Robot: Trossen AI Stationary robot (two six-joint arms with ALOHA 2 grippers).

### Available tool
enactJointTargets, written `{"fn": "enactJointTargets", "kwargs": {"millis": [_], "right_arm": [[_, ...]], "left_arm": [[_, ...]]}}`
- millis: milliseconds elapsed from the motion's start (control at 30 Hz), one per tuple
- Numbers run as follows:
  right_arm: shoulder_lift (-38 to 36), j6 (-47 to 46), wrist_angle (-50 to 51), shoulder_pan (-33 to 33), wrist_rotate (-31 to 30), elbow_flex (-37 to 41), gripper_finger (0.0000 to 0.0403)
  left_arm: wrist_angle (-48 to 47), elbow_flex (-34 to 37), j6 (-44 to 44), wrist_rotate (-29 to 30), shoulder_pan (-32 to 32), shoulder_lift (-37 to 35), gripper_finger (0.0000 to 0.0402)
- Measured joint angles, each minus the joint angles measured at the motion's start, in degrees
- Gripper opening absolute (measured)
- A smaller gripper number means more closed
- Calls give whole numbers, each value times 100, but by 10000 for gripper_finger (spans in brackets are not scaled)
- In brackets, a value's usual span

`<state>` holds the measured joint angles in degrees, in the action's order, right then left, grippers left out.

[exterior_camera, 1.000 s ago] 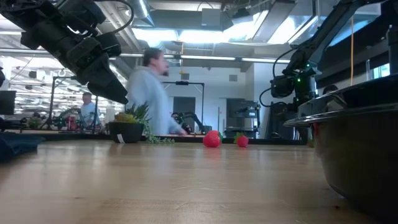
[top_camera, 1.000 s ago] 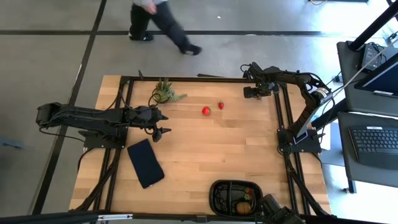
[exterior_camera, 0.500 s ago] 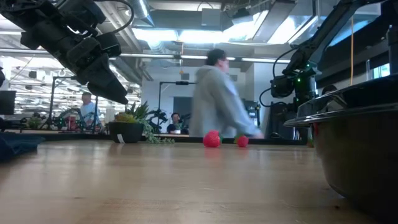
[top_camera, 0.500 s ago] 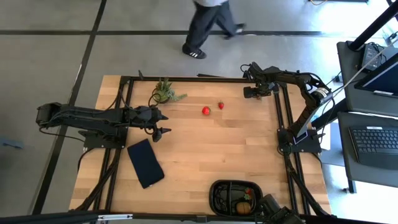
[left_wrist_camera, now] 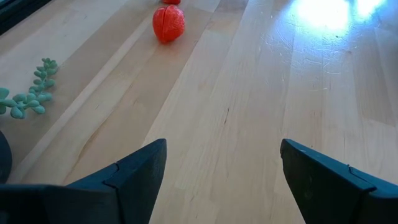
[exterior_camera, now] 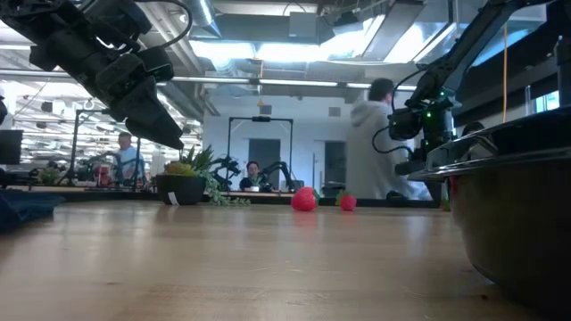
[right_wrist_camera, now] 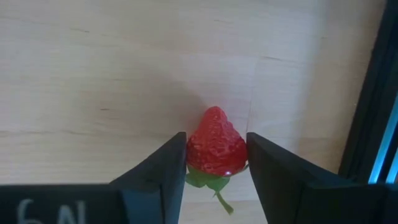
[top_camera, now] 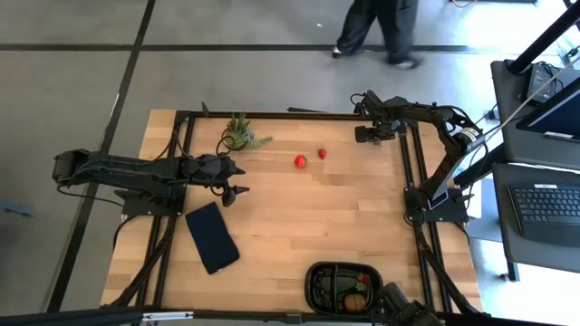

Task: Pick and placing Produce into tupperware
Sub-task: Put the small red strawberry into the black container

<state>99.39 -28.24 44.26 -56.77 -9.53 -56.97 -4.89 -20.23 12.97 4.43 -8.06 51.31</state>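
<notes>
Right gripper (right_wrist_camera: 216,163): jaws closed onto a strawberry (right_wrist_camera: 216,149) (red, green stem showing), over the bench's (top_camera: 308,217) far right corner.
Left gripper (left_wrist_camera: 221,171): jaws wide apart, holding nothing.
Tupperware (top_camera: 319,281): near edge.

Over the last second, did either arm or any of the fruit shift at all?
No. Only a person beyond the table walked across, toward the right arm's side. The right gripper stays shut on a strawberry, the left gripper stays open, and the two strawberries on the table haven't moved.
</notes>
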Motion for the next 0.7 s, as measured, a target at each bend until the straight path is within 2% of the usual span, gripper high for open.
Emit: {"fn": "enactJointTargets", "kwargs": {"millis": [233, 467, 700], "right_arm": [[0, -124, -121, 0, -1, 2, 162], [-4, 19, -116, 0, 1, 0, 132], [-11, 207, -43, 0, 403, -9, 137]], "left_arm": [[-5, 0, 2, -1, -1, 0, 303], [-72, 0, 4, 0, -1, -1, 303], [-72, 0, 2, -1, -2, -1, 303]]}}
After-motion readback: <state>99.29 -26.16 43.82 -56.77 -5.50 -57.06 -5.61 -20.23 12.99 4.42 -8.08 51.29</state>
